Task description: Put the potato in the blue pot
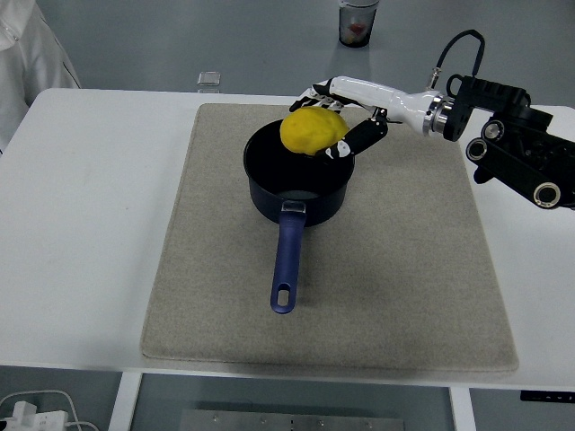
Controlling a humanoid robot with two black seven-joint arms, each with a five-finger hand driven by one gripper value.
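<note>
Head view: on the table (99, 224), a mat (377, 287) carries the blue pot (296, 175). The right hand (346, 112) holds the potato (313, 131) above the pot's rim, fingers clasped around it; best lower centrally before releasing.

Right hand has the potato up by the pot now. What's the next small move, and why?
Probably lower the potato a little and open the fingers. The right hand holds it over the blue pot, above the far right part of the opening, and the pot looks empty. Easing slightly toward the middle first would keep it off the rim.
</note>
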